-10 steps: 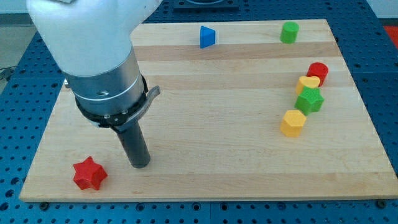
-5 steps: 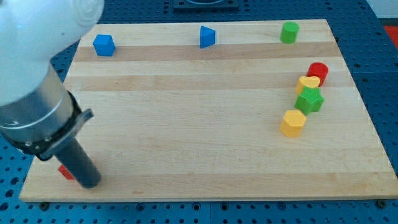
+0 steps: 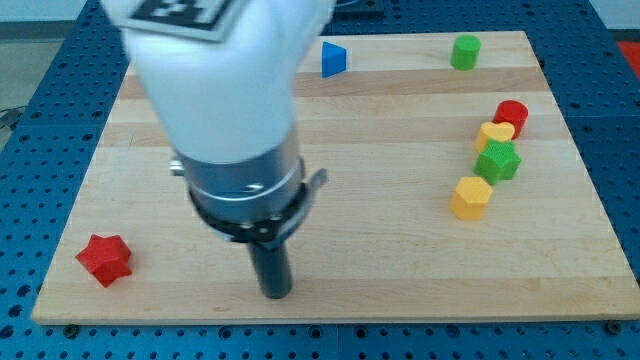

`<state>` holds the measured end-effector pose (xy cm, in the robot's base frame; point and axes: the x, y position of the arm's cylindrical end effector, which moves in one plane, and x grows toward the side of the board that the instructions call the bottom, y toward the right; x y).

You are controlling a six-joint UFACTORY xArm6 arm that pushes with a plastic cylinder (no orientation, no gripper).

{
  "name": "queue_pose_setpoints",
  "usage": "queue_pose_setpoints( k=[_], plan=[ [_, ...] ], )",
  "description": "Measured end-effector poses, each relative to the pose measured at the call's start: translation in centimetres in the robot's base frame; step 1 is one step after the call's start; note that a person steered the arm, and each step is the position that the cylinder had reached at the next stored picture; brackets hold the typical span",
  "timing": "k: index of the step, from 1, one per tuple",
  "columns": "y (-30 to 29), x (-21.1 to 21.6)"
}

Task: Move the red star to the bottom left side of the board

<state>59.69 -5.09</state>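
Pale wooden board [image 3: 380,200], made of lengthwise glued strips, lies on a blue perforated table [image 3: 620,120] that shows on all sides of it. Dark gear at the view's top edge is cut off and cannot be identified.

Red star [image 3: 105,259] sits on the board near the bottom left corner, close to the left edge, with bare wood all round it. My tip [image 3: 276,294] stands on the board near the bottom edge, left of centre, well apart from the star and to the view's right of it, touching no block. The rod is a plain dark cylinder with no jaws or hand to open or close; it grips nothing.

Arm [image 3: 225,90], white housing above a grey metal collar, is blurred and fills much of the view's upper left, hiding the board's top left area behind it.

Blue block [image 3: 333,59], wedge-like in shape, sits near the top edge just right of the arm. Green cylinder [image 3: 464,51] sits near the top right. On the right side, four blocks run in a tight column: red cylinder [image 3: 512,114], yellow heart-like block [image 3: 495,133] touching it below, green star [image 3: 498,161], then yellow hexagonal block [image 3: 471,197] lowest. Whether the lower two touch cannot be told.
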Motion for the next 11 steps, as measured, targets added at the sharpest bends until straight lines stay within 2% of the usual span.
queue_pose_setpoints(
  k=[2, 5, 6, 8, 9, 10, 11],
  plan=[
    [0.3, -0.1],
    [8.9, -11.0],
    [11.2, -12.6],
    [12.6, -11.1],
    [11.8, -7.2],
    [15.7, -4.3],
    [21.0, -3.3]
  ],
)
